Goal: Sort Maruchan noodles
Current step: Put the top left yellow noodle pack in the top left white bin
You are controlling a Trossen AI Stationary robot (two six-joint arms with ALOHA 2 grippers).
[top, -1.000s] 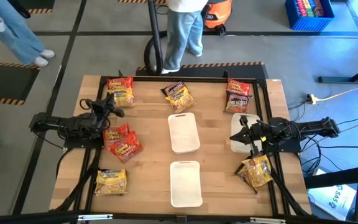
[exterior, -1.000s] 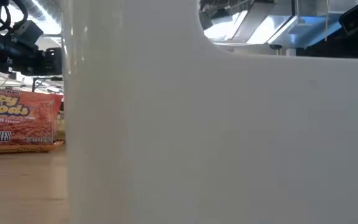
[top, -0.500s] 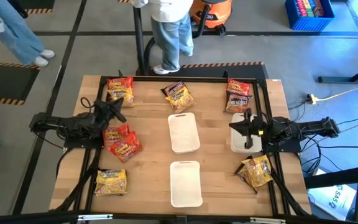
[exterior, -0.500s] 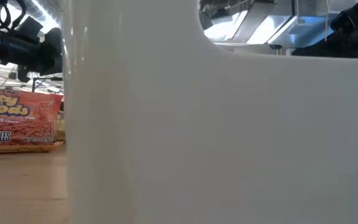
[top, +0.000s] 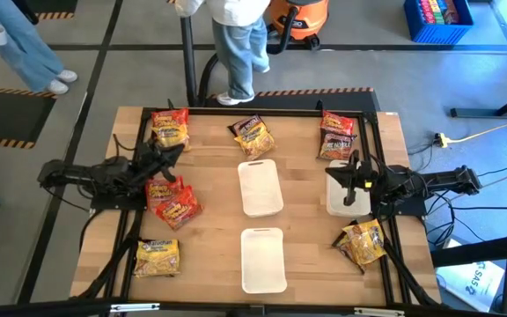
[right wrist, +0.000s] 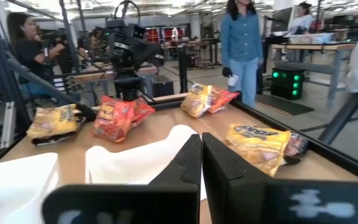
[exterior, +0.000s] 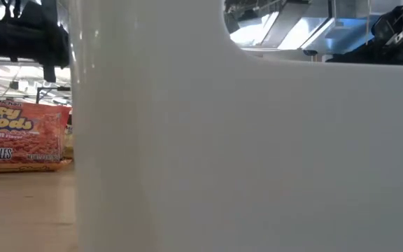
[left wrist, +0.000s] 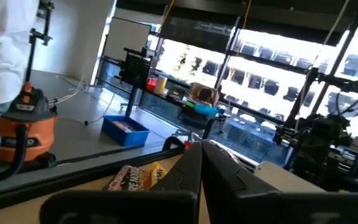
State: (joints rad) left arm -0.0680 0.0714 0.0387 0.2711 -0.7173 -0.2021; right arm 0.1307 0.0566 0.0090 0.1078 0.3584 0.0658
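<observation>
Packets scattered in the high view: red ones overlapping at middle left, red-and-yellow pair at upper left, brown-and-yellow pair at top centre, red and maroon stack at upper right, yellow one at lower left, yellow-and-brown one at lower right. Two white trays down the centre of the frame, both bare; third tray at middle right, partly under the right arm. Left gripper clenched on nothing, raised just above the overlapping red packets; right gripper likewise clenched and holding nothing, over the right-hand tray. Risk likely in the next reach: fingers pressed together cannot take a packet, so a descent without parting them would only shove or crumple the crinkly wrap. Overlapped packets could lift as a pair and land in one tray, mixing kinds. Slippery film may slide out of a shallow pinch. Right arm so close to its tray could nudge it off the table edge.
</observation>
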